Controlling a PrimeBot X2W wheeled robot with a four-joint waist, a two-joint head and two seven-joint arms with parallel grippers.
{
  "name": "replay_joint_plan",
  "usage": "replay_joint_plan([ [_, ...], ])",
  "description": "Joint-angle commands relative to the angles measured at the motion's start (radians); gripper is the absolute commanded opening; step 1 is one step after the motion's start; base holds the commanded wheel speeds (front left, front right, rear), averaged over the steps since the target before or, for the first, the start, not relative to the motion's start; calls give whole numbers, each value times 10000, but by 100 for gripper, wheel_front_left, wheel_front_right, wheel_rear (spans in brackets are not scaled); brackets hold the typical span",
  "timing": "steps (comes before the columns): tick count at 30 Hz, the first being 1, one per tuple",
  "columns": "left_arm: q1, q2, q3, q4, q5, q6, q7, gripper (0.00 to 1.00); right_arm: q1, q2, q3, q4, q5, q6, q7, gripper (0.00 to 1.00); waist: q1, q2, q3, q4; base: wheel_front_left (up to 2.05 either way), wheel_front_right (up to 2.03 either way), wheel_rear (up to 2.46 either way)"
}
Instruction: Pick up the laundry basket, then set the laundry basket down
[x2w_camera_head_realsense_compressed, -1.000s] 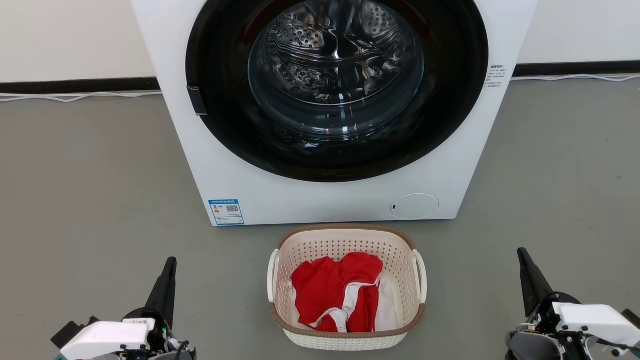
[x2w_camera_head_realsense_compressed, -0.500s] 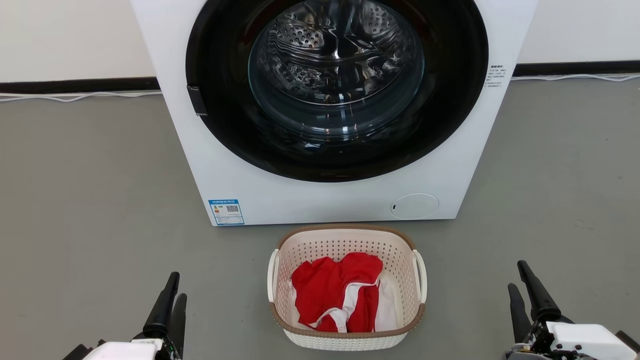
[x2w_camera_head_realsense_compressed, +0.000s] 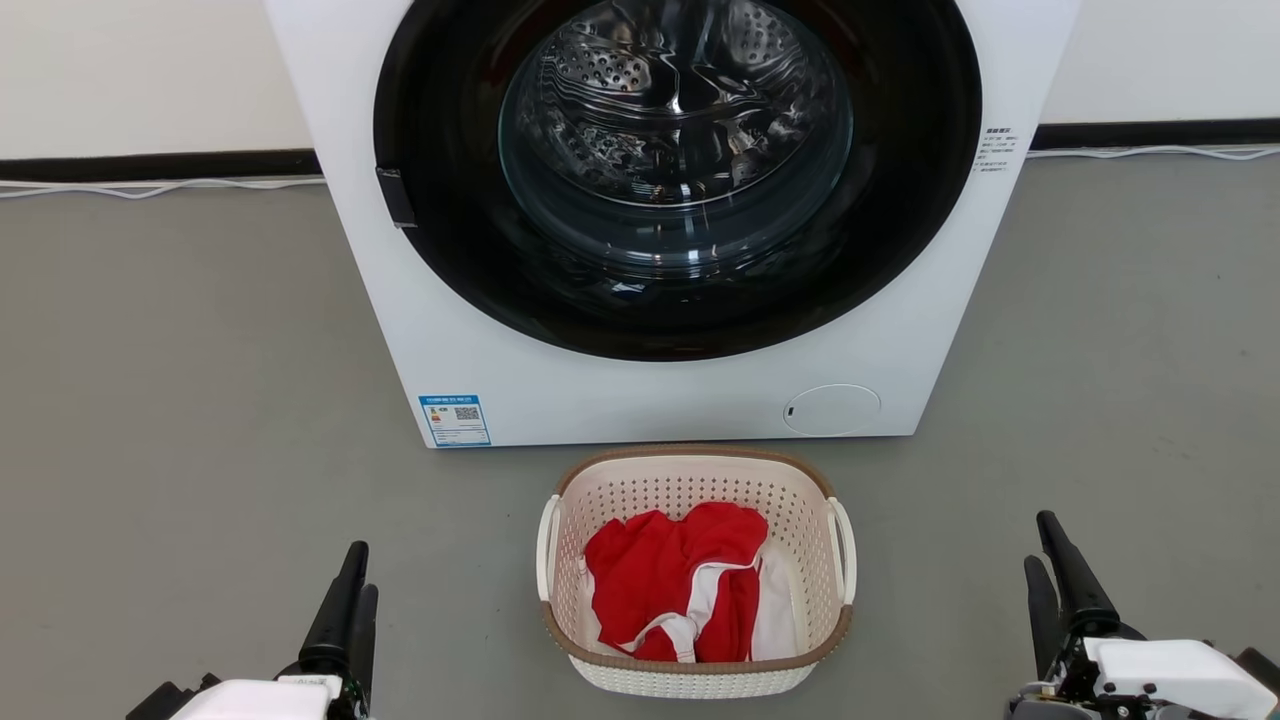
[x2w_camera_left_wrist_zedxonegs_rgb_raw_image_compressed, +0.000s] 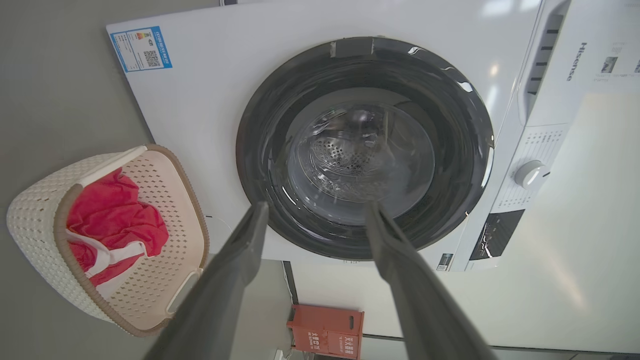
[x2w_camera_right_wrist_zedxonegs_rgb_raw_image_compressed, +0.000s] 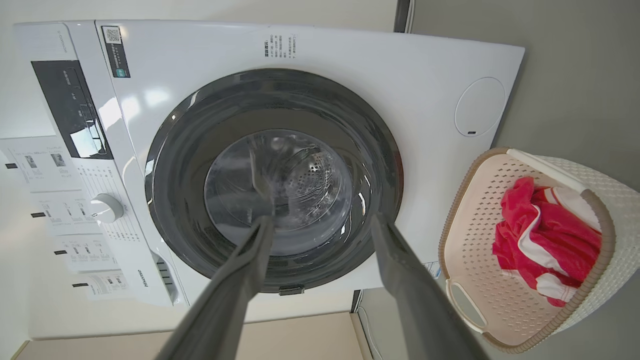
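The laundry basket (x2w_camera_head_realsense_compressed: 690, 487), cream-white and perforated with a brown rim and white side handles, stands on the grey floor just before the washer. Red and white clothes (x2w_camera_head_realsense_compressed: 665, 580) lie in it. My left gripper (x2w_camera_head_realsense_compressed: 360, 570) is low at the left, open and holding nothing, well apart from the basket. At the lower right my right gripper (x2w_camera_head_realsense_compressed: 1038, 540) is likewise open and a good way from it. The left wrist view has the basket (x2w_camera_left_wrist_zedxonegs_rgb_raw_image_compressed: 30, 220) left of the open left gripper (x2w_camera_left_wrist_zedxonegs_rgb_raw_image_compressed: 316, 205). In the right wrist view the basket (x2w_camera_right_wrist_zedxonegs_rgb_raw_image_compressed: 617, 185) lies right of the open right gripper (x2w_camera_right_wrist_zedxonegs_rgb_raw_image_compressed: 322, 219).
A white front-loading washer (x2w_camera_head_realsense_compressed: 600, 400) with its round glass door shut stands right behind the basket. Pale cables (x2w_camera_head_realsense_compressed: 150, 188) run along the wall's foot. Bare grey floor lies on both sides of the basket. An orange-red crate (x2w_camera_left_wrist_zedxonegs_rgb_raw_image_compressed: 327, 330) is beside the washer.
Both grippers have drawn back toward the bottom edge and opened, so each now shows two fingers. The picture has shifted slightly. The basket has stayed put.
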Motion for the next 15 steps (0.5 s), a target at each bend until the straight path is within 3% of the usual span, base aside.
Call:
replay_joint_plan([
  [1, -266, 67, 5, -290, 168, -14, -88, 100, -127, -95, 58, -344, -284, 20, -149, 100, -2, 0, 1, 13, 0, 0, 0],
  [15, -268, 83, 5, -224, 2051, 63, -499, 100, -51, -149, 111, -654, -3264, 29, -561, 100, -2, 0, 6, 127, 0, 0, 0],
])
